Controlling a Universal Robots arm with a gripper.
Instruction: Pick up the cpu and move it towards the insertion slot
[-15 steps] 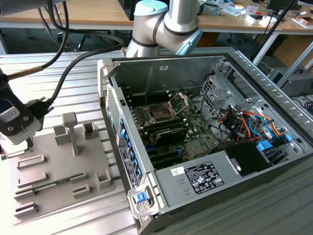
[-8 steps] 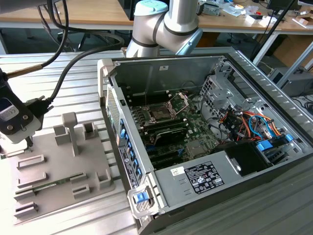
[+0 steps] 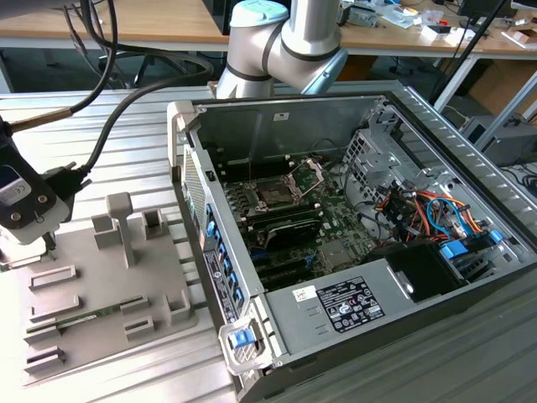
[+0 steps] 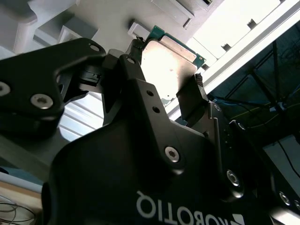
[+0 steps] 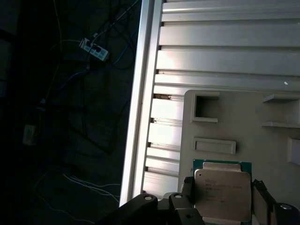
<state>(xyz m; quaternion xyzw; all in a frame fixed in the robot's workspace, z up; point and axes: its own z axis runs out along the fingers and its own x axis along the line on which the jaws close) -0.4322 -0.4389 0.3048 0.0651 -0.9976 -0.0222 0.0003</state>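
- Gripper (image 4: pixel 167 66) clenched on the cpu (image 4: pixel 169 52), fingers (image 4: pixel 200 89) on opposite edges.
- Cpu is square with no long axis; its silver top faces both wrist cameras.
- It is over the tray (image 3: pixel 101 285) at the exterior view's left, well apart from the slot (image 3: pixel 275 195).

Wooden desks (image 3: pixel 159 21) stand behind a ribbed metal table (image 3: pixel 470 353) above dark floor (image 5: pixel 47 140).
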